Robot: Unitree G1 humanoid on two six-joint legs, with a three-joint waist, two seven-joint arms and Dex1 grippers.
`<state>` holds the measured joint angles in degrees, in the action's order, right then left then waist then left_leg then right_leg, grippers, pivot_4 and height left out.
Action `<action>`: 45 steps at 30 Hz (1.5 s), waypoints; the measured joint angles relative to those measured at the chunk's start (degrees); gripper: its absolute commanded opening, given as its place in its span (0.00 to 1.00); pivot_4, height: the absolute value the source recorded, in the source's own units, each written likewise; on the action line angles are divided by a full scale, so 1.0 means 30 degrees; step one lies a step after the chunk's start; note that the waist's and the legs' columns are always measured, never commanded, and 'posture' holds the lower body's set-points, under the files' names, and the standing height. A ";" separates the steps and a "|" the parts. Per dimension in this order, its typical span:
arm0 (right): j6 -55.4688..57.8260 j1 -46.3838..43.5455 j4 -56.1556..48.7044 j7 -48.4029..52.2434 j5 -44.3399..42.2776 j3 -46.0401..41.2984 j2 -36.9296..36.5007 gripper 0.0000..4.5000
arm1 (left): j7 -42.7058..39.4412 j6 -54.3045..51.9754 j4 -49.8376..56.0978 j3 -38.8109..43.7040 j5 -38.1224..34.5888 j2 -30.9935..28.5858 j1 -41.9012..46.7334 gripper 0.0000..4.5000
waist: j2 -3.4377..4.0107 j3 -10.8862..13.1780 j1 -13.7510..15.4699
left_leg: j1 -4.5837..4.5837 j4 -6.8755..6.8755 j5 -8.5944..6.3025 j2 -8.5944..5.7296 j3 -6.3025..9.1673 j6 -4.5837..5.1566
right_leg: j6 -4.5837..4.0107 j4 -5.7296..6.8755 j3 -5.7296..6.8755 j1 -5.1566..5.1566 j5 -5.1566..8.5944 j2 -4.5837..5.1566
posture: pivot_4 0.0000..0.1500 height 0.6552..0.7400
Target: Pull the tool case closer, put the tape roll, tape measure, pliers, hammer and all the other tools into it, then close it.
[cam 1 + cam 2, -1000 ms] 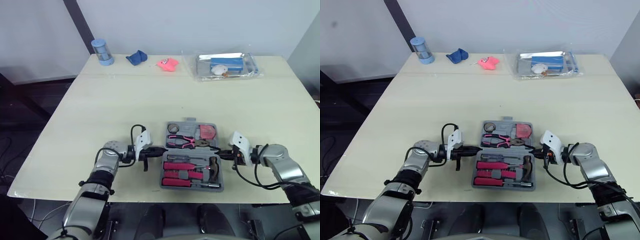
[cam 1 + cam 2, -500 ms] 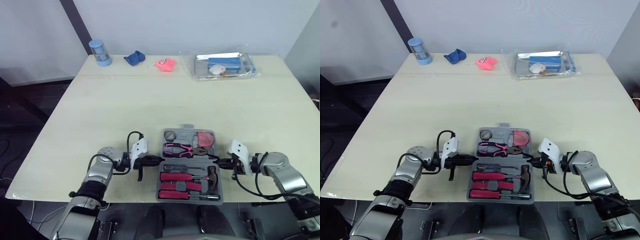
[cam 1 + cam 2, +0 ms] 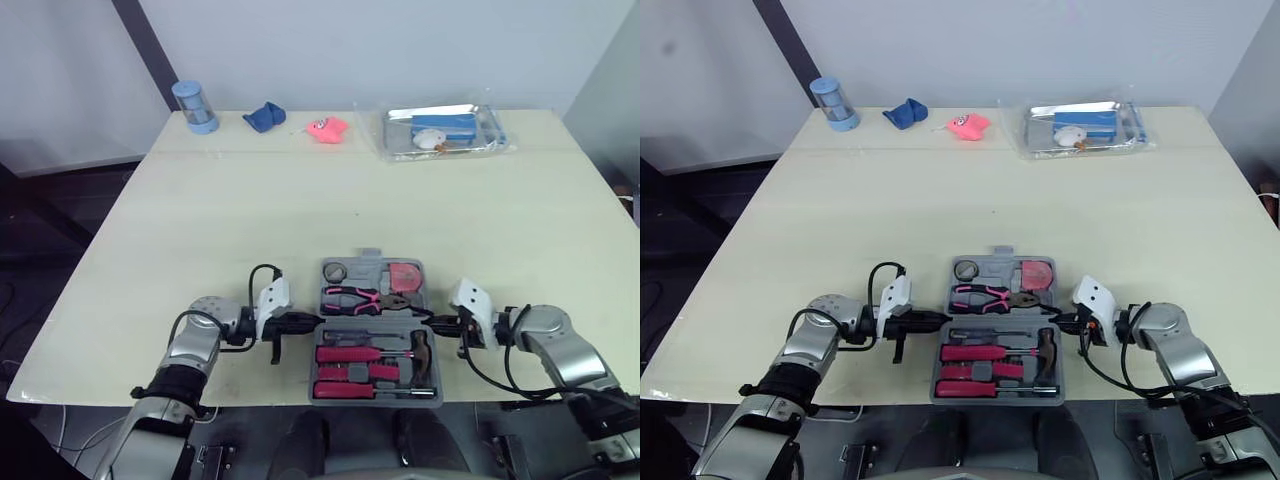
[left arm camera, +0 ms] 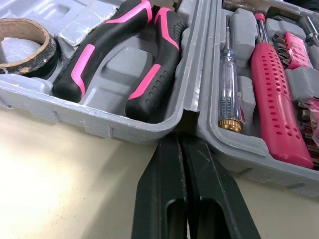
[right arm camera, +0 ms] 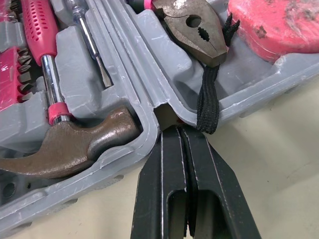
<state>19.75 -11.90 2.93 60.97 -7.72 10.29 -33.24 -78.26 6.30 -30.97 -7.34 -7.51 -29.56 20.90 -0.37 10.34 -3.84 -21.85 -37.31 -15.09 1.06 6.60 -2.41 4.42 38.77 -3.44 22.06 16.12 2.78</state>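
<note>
The grey tool case (image 3: 374, 260) lies open and flat at the table's near edge. Its far half holds the tape roll (image 4: 22, 40), the pink-and-black pliers (image 4: 119, 55) and the pink tape measure (image 5: 279, 20). Its near half holds the hammer (image 5: 75, 144), a pink screwdriver (image 4: 276, 94) and a clear tester screwdriver (image 4: 228, 74). My left gripper (image 3: 308, 322) is shut, its tips pressed into the hinge notch on the case's left side. My right gripper (image 3: 440, 322) is shut, its tips in the hinge notch on the right side, beside a black strap (image 5: 208, 99).
Along the table's far edge stand a blue canister (image 3: 195, 105), a blue cloth (image 3: 265, 117), a pink object (image 3: 327, 128) and a clear bag with a tray (image 3: 440, 130). The case's near half reaches the table's front edge.
The case has slid toward the table's front edge, with both shut grippers moving back alongside it at its hinge. The head camera has also shifted.
</note>
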 measured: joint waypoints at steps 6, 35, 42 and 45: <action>-0.0072 -0.0123 0.0150 -0.0102 0.0002 0.0006 0.0066 0.00 | -0.0030 0.0191 -0.0449 -0.0014 -0.0008 0.0042 0.0193 0.02 | 0.0000 0.0000 0.0002 | 0.0001 -0.0004 0.0000 0.0000 0.0000 0.0000 | 0.0000 0.0009 0.0000 0.0000 0.0000 0.0000 | 1.00 1.00; -0.0774 0.0639 0.0069 -0.0173 -0.0585 -0.0351 -0.0920 0.00 | -0.0019 0.1039 -0.1051 0.0159 -0.0273 -0.0726 0.0312 0.02 | -0.0001 0.0000 0.0010 | 0.0002 -0.0007 0.0000 -0.0001 0.0000 0.0002 | 0.0000 0.0014 -0.0004 0.0000 0.0000 0.0000 | 1.00 1.00; 0.0001 0.0868 0.0102 -0.0298 -0.1750 -0.2118 -0.1548 0.00 | 0.0003 0.0565 0.1617 0.1536 -0.1620 -0.1891 -0.1588 0.02 | -0.0005 0.0004 0.0072 | -0.0005 -0.0006 0.0000 0.0001 -0.0003 0.0002 | 0.0000 0.0007 -0.0010 0.0001 0.0000 0.0005 | 1.00 1.00; 0.1255 0.0144 0.0332 -0.0656 -0.2547 -0.2784 -0.1476 0.06 | -0.0460 -0.0364 0.4574 0.1760 -0.3038 -0.2162 -0.2826 0.01 | -0.0004 0.0005 0.0114 | -0.0003 -0.0006 0.0000 0.0001 -0.0014 0.0002 | 0.0000 0.0008 -0.0022 0.0001 0.0000 0.0008 | 1.00 1.00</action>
<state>23.51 -11.47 3.92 59.00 -15.37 1.94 -37.67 -79.64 5.21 -17.25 -2.06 -16.62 -36.05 12.42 -0.39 10.35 -3.50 -21.86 -37.33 -15.09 1.07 6.56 -2.40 4.42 38.79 -3.51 22.07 16.12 2.80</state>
